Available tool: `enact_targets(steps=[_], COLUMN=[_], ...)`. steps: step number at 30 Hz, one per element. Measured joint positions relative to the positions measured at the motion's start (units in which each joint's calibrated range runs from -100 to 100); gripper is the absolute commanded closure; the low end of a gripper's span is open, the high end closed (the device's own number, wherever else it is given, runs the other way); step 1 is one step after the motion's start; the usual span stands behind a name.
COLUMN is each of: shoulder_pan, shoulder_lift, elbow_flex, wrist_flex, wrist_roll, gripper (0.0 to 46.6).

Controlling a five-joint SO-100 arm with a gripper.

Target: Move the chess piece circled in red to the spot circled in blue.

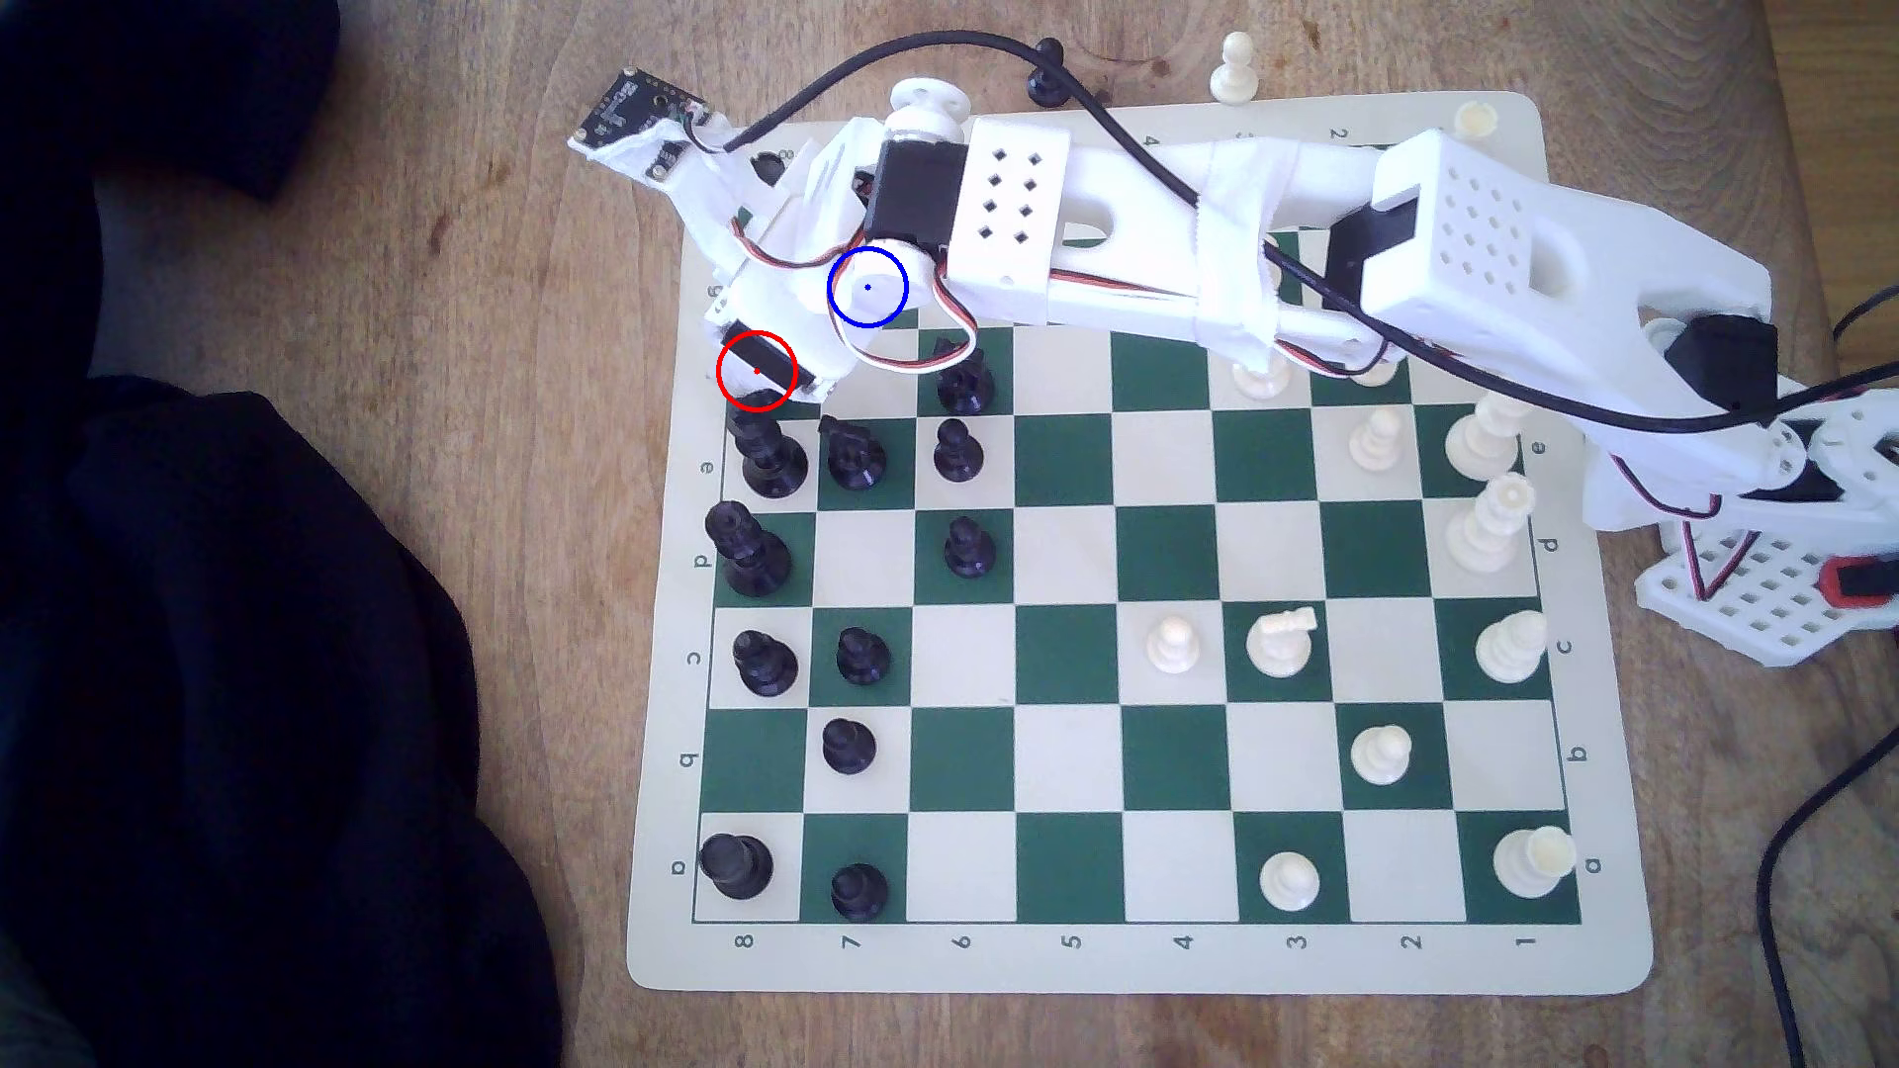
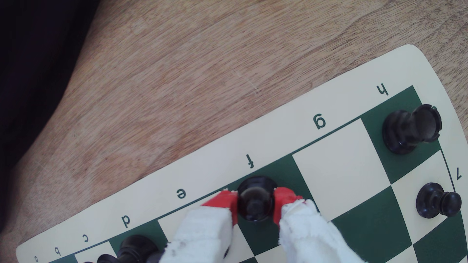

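The chess piece, a black bishop seen from above, stands on the dark green f square in the board's edge row. My gripper is shut on it, with the red fingertips pressed against both sides of its body. In the exterior view the red circle lies over my gripper, which hides the piece. The blue circle is drawn over my wrist, so the spot beneath is covered there. In the wrist view the dark green g7 square, diagonally beside the piece, is bare.
A black rook stands on the h corner and a black pawn just in front of it. More black pieces crowd the e row and d row. A black piece stands near my wrist. Dark cloth lies off the board.
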Motion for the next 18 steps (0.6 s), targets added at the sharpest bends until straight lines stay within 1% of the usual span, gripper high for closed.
enact_targets(steps=[9,14,18], shoulder_pan=[0.7,1.6,1.4], shoulder_lift=[-0.2,-5.1,-13.4], elbow_flex=[-0.1,0.1,10.1], wrist_flex=[0.0,0.0,-3.2], wrist_roll=[-0.6,-0.6,-0.8], gripper=[46.4,46.4,46.4])
